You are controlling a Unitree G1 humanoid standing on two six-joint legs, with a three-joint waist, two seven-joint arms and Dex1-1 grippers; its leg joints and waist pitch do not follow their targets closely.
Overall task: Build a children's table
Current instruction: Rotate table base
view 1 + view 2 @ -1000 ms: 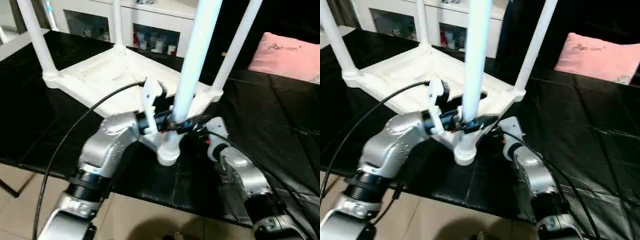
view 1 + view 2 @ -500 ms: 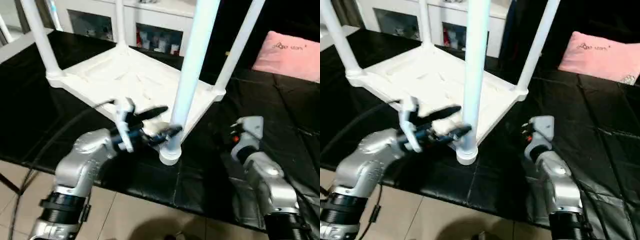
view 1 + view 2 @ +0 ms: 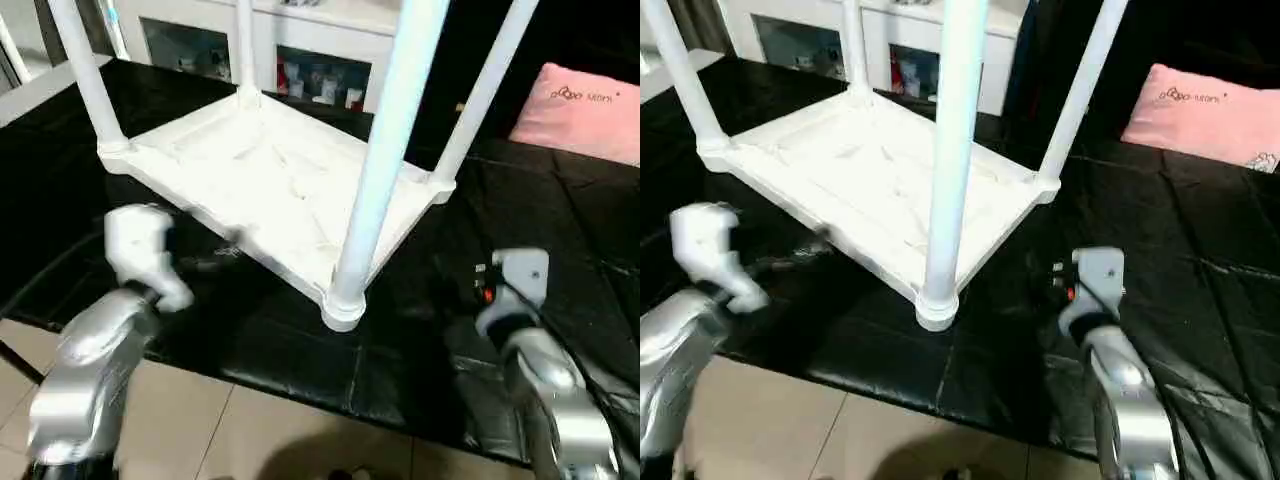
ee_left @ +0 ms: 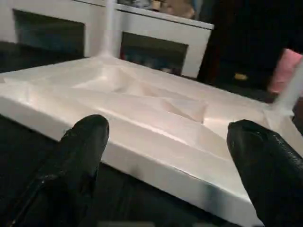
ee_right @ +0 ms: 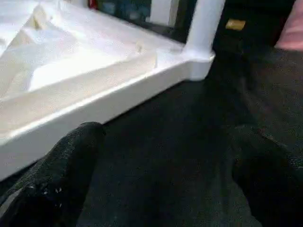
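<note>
Both grippers (image 4: pixel 165 156) (image 5: pixel 165 170) are spread, nothing held; near leg (image 3: pixel 385 160), frame centre, could be knocked loose if bumped.

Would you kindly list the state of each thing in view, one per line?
Tabletop: upside down on the black surface, ribs up.
Four legs: upright in the corner sockets.
Left tool: open, empty, facing the tabletop's edge.
Right tool: open, empty, apart from the tabletop.
Pillow: propped upright.
Cabinet: doors shut.
</note>
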